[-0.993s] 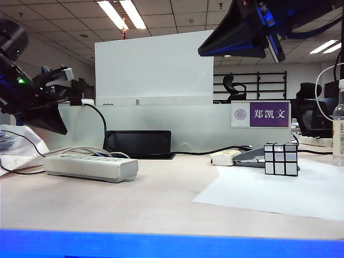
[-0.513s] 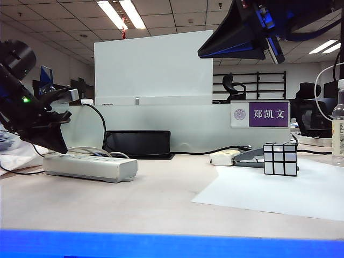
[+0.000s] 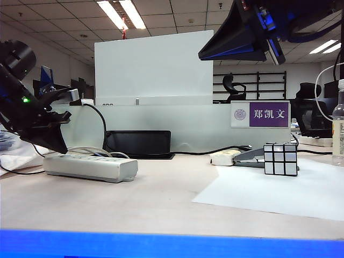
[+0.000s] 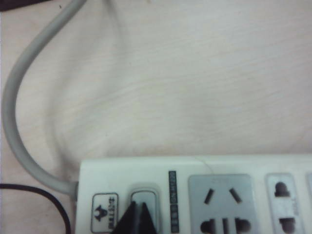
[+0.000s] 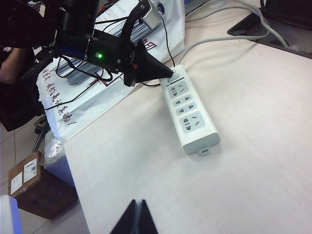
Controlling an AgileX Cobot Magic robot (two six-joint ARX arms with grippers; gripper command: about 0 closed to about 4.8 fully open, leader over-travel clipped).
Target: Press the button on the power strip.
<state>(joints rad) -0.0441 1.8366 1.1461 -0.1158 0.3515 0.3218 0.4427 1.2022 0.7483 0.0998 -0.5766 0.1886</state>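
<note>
At table's left side: power strip (image 3: 90,166), cable end under left gripper (image 4: 137,218), fingers pressed together, tips on the button (image 4: 144,201). Press apparently under way; switching not confirmable. Right gripper (image 5: 136,217), also pressed together, hangs high above, idle.

This is an open-plan office. Strip lights (image 3: 122,13) sit in a tiled drop ceiling at the upper left, a desk divider (image 3: 161,126) runs across the middle with a purple name plate (image 3: 261,114) at centre right, and office chairs (image 3: 232,85) and shelving (image 3: 257,83) stand behind, right of centre.
</note>
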